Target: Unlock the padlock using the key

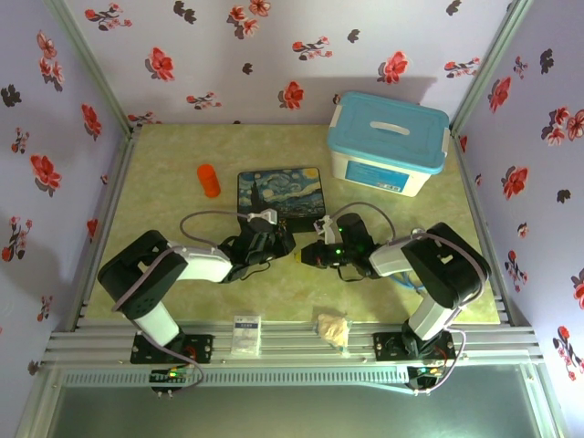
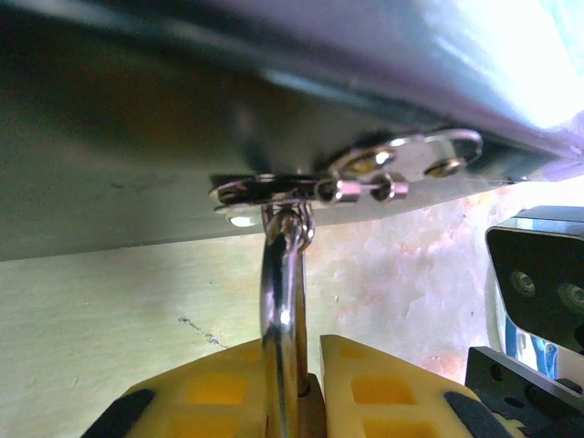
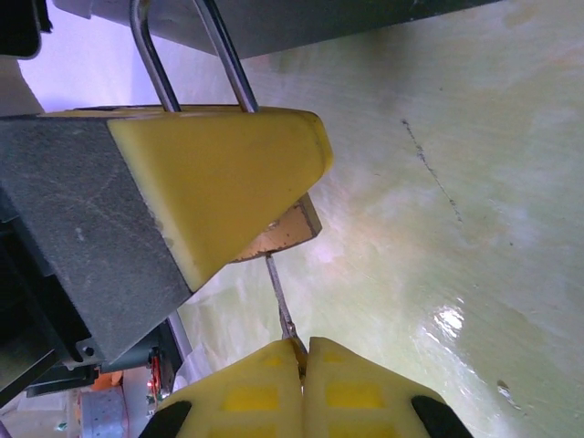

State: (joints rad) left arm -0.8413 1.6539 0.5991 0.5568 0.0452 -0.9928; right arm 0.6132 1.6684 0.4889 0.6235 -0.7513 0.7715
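Pinching the padlock (image 2: pixel 281 301) just by the near edge of the painted box (image 1: pixel 281 193), close to the middle of the table (image 1: pixel 164 173). Did this with the left gripper (image 2: pixel 297 354), reaching in from the left, jaws pressed on both sides of the lock, with the little brass body tucked down between the yellow pads. Hung by its thin silver loop from the small metal latch (image 2: pixel 365 178) on the box, with the loop standing almost straight up and hooked through the latch ring in the left wrist view. Faced it from the right with the right gripper (image 3: pixel 304 351), tip to tip with the left one in the top view, very close together. Had those jaws pressed tight together on the key (image 3: pixel 279 297), with just the thin dark blade poking out past the pads. Pointed that blade at the bottom of the brass body, tip touching it or very nearly so. Could not tell if the tip sat inside the keyhole, with part of the lock hidden behind the left gripper's big yellow pad in the right wrist view. Also on the table: a white tub (image 1: pixel 388 137) with a blue lid at the far right, well apart from both grippers, and a small orange thing (image 1: pixel 209 180) near the left side of the box.
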